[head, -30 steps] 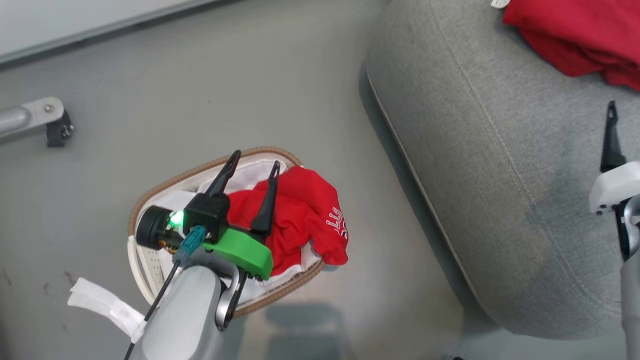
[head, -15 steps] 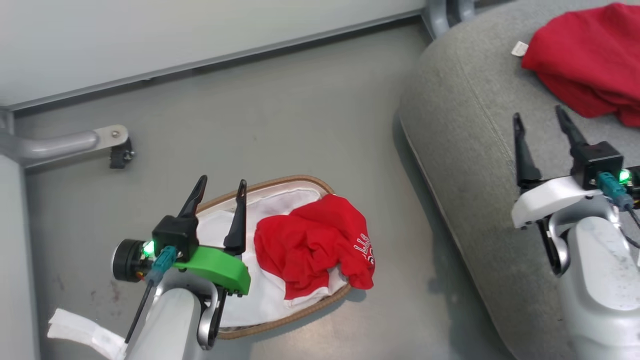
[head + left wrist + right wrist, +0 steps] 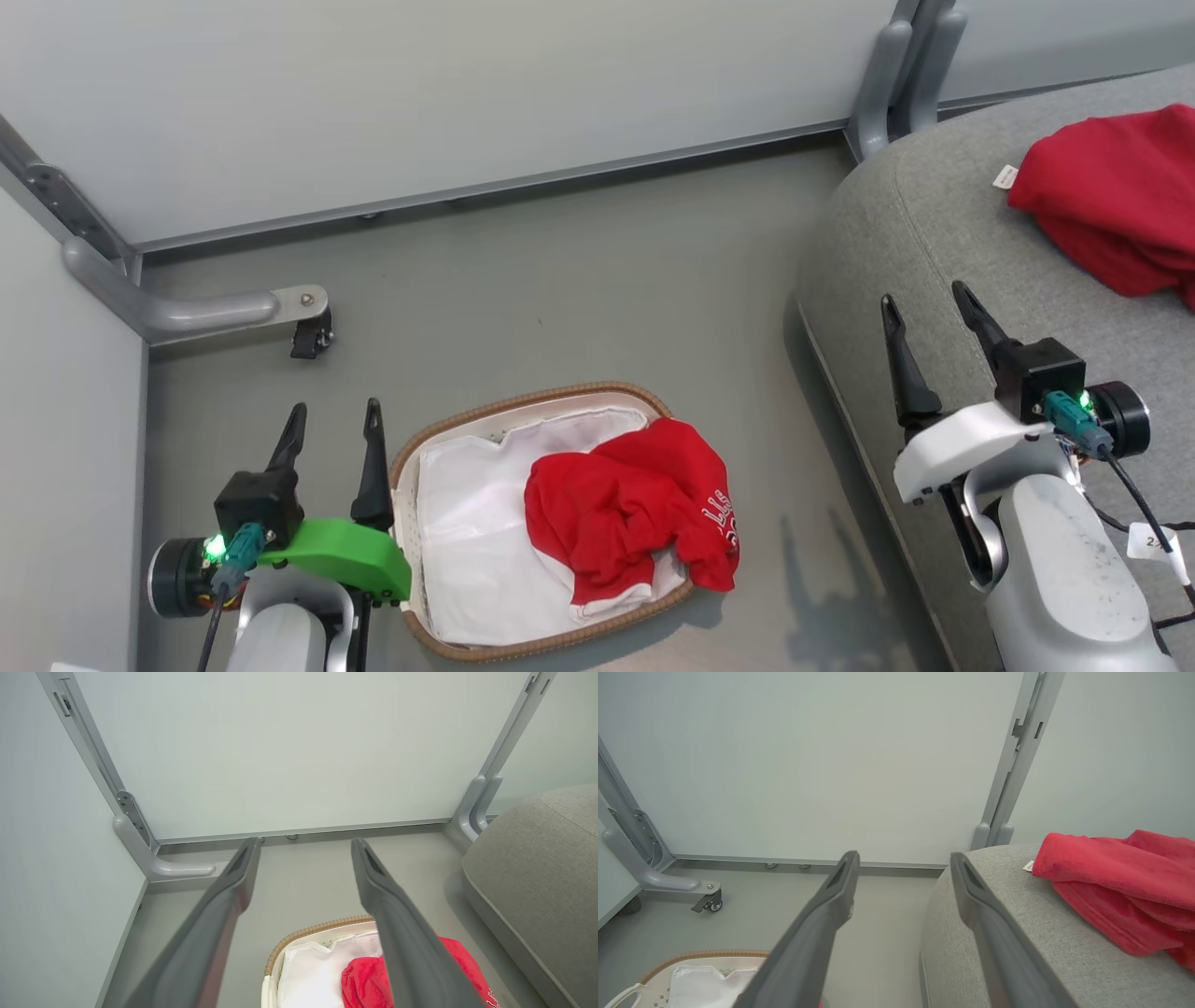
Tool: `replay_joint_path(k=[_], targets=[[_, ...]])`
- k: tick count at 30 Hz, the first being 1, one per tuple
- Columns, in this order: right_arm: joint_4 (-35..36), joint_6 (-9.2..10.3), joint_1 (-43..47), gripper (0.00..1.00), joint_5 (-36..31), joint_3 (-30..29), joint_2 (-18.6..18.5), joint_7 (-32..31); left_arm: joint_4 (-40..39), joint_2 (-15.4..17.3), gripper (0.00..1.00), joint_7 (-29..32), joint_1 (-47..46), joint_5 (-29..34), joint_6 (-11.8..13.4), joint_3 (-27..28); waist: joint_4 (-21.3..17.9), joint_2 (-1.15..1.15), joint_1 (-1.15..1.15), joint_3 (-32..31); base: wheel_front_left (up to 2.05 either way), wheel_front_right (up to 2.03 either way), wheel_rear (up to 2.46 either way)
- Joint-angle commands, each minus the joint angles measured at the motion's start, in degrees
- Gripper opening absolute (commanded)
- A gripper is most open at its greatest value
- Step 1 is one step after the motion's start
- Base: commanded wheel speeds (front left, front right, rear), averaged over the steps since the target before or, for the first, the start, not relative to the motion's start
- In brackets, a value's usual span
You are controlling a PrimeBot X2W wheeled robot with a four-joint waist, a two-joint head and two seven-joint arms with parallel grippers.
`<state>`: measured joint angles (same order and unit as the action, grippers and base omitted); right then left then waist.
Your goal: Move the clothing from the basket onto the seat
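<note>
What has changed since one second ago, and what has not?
The left gripper, open and empty, has drawn back from over the red garment to the left side of the basket. The whole view also shifted. Nothing was gripped or released. That garment stays in the basket, the other garment on the seat, the right gripper open.

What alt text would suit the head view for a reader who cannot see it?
A white basket on the grey floor holds a crumpled red garment with white lettering; a second red garment lies on the grey seat at right. Both grippers are open and empty: the left gripper beside the basket, the right gripper above the seat's edge.
</note>
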<state>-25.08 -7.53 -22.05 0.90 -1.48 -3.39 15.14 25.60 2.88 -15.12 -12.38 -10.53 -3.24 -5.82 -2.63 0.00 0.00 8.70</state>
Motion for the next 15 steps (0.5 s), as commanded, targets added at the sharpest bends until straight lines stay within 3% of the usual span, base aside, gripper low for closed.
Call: replay_joint_path(k=[1, 15], targets=[[-0.29, 0.08, 1.42, 1.0, 0.29, 0.05, -0.03, 0.01, 0.01, 0.06, 1.0, -0.05, 1.52, 0.02, 0.4, 0.85, 1.13, 0.0, 0.0, -2.19, 0.0, 0.0, 0.0], [-1.52, 0.08, 7.55, 1.0, 1.41, 1.6, 0.33, 0.01, -1.41, 0.07, 1.0, -0.05, 8.75, -0.61, 1.13, 3.95, 0.88, 0.0, 0.0, -5.98, 0.0, 0.0, 0.0]])
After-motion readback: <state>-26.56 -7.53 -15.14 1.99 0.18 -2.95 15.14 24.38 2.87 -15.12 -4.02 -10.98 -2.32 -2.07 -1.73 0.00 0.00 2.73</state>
